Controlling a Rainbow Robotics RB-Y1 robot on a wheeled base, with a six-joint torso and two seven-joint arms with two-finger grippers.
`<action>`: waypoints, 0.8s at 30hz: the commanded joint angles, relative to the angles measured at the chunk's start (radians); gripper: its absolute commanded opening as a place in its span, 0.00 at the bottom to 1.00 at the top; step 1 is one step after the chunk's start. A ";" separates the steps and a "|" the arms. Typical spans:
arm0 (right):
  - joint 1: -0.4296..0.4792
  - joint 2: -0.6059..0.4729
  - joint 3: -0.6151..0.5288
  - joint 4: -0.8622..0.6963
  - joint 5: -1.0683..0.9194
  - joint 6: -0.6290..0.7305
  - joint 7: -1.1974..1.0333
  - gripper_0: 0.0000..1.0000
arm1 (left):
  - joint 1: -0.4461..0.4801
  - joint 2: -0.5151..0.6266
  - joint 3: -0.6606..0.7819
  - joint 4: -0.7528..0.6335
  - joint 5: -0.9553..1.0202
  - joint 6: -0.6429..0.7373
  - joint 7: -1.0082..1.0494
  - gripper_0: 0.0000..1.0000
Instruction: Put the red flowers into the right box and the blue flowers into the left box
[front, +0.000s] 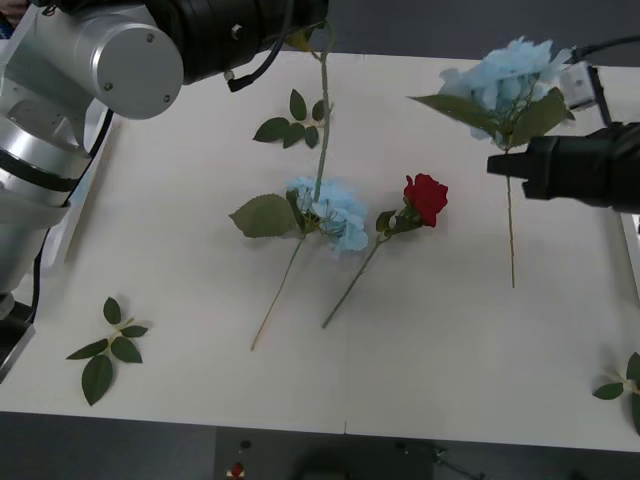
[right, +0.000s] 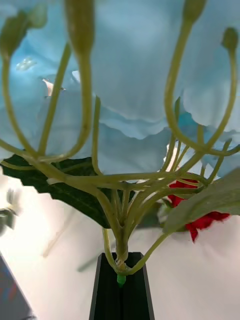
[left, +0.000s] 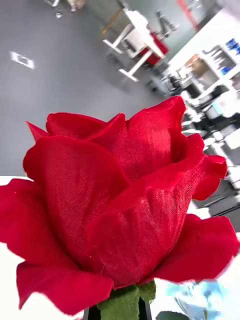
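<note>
Right gripper (right: 121, 280) clamps a blue flower (front: 515, 80) at its stiff stem; left gripper (left: 120, 312) apparently pinches a red rose (left: 120, 210) similarly, light, petals crushable.

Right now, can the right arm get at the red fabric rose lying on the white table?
Probably not yet: the right tool is shut on a pale blue fabric hydrangea. Otherwise the way looks free: only bare table lies between it and the red rose.

A blue flower (front: 335, 213) and red rose (front: 426, 197) lie mid-table (front: 180, 230); another blue flower (front: 515, 80) hangs right.
</note>
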 joint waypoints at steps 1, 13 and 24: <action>-0.007 0.030 -0.106 0.163 -0.111 0.044 0.159 0.00 | -0.027 -0.085 0.029 -0.041 -0.008 -0.063 -0.029 0.00; -0.024 0.046 -0.158 0.395 -0.217 0.085 0.340 0.00 | -0.029 -0.231 0.031 -0.038 -0.091 -0.109 -0.041 0.00; -0.024 0.043 -0.157 0.416 -0.094 0.092 0.337 0.01 | -0.029 -0.286 0.011 -0.038 -0.091 -0.153 -0.044 0.00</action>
